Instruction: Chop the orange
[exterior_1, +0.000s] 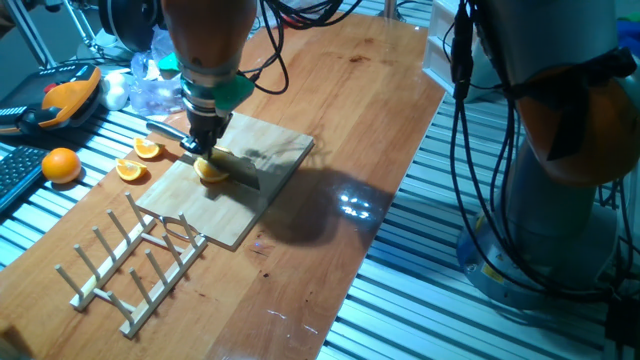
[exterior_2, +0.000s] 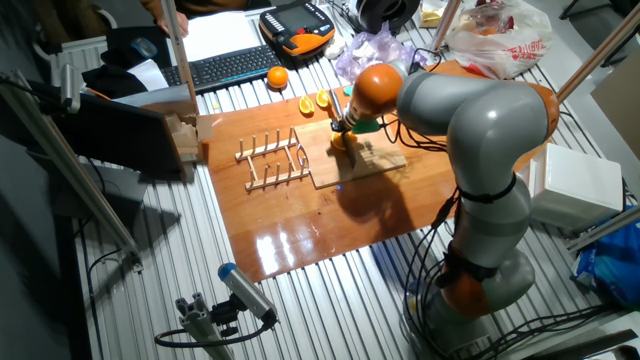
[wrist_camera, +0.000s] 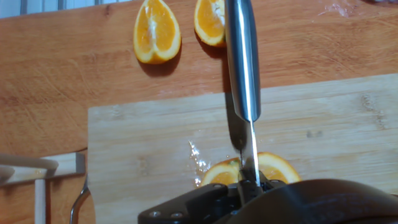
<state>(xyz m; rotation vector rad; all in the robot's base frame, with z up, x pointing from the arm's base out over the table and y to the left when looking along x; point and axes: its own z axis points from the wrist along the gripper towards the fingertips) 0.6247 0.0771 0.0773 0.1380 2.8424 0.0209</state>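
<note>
While the rack (exterior_1: 135, 262) sits at the left and two wedges (exterior_1: 135, 160) lie at ten o'clock off the board (exterior_1: 235, 185), the orange (exterior_1: 210, 170) rests cut face up near the board's middle, directly under the end effector (exterior_1: 205, 140). The end effector is clenched on a knife (wrist_camera: 242, 68), whose blade runs toward six o'clock in the hand view, across the orange's middle. I judge a straight downward press would halve it.
</note>
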